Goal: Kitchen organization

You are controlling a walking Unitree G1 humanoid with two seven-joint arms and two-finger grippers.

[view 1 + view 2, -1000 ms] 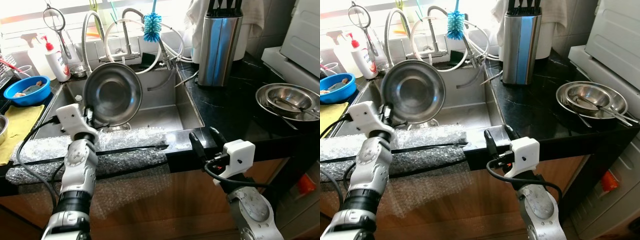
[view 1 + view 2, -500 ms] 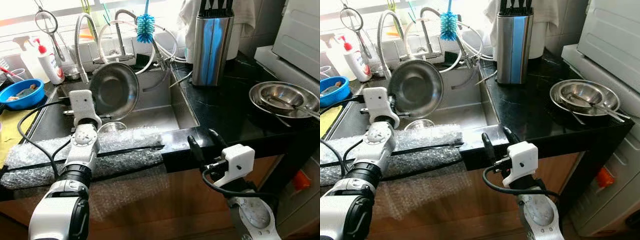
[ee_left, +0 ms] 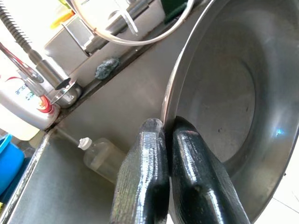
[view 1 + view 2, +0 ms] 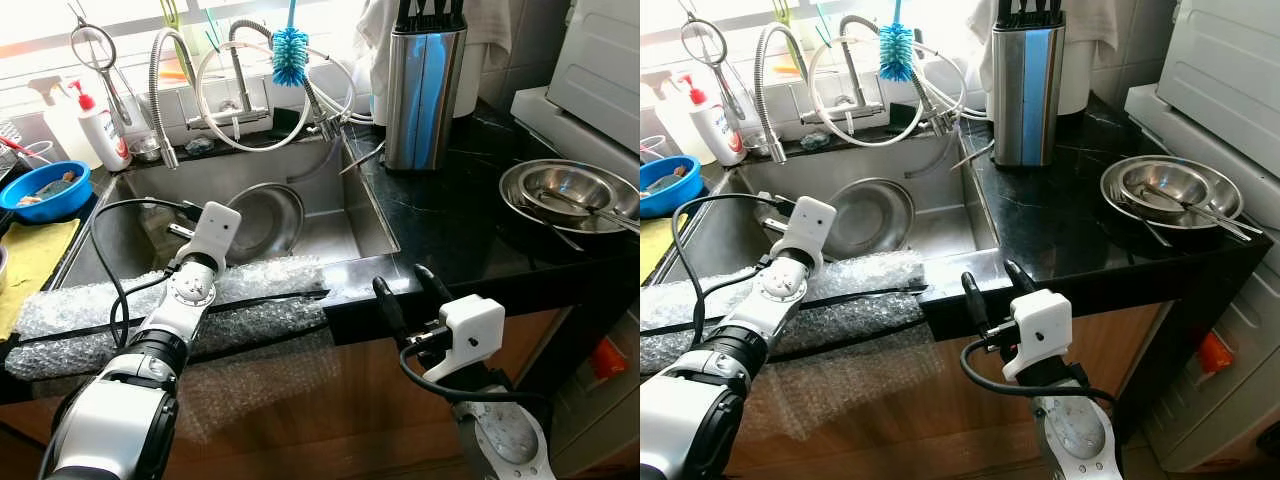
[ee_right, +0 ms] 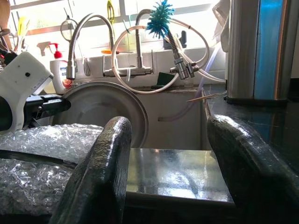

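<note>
The sink (image 4: 340,235) sits in the black tabletop (image 4: 450,220), and the steel bowl (image 4: 262,215) leans tilted inside it. The left hand (image 3: 161,135) is clamped on the bowl's rim. The right hand (image 4: 412,292) hangs with fingers spread at the tabletop's front edge.

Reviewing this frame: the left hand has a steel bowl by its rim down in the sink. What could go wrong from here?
The left hand pinches only the thin rim of the steel bowl, so the bowl may twist or slip out. A small plastic bottle lies in the sink beside it and could get knocked. The hand's cable loops over the sink edge and might snag.
</note>
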